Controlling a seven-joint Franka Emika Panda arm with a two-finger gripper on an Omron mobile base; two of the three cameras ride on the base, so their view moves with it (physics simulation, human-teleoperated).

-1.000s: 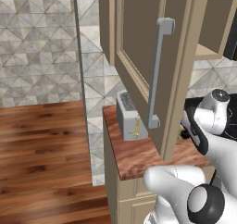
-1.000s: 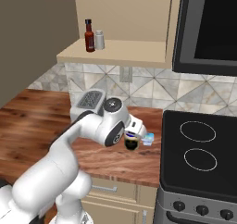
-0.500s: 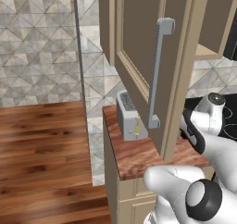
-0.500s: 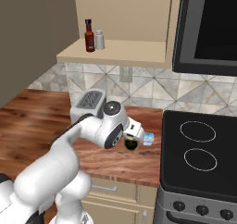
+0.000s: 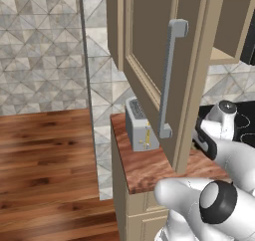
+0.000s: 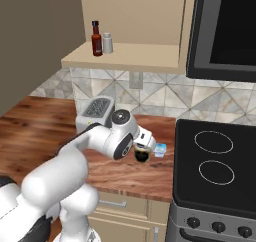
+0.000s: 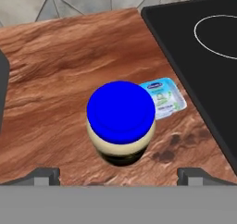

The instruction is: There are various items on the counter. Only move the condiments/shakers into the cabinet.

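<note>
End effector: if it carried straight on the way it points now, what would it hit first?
Most likely the blue-lidded jar, centred ahead of the open end effector on the counter; depth is uncertain.

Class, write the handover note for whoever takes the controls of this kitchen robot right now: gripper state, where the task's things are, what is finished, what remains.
Gripper: open, holding nothing, hanging over the blue-lidded jar on the reddish-brown wooden counter.
Dark red sauce bottle with black cap and pale grey shaker: both upright, side by side on the shelf of the beige wall cabinet, door open.
Also on the counter: a small pale packet beside the jar, and the silver toaster.
Done: both condiments on the shelf look put away.
Left: probably the jar to move; it looks like a condiment too, so grip it and put it away.
</note>
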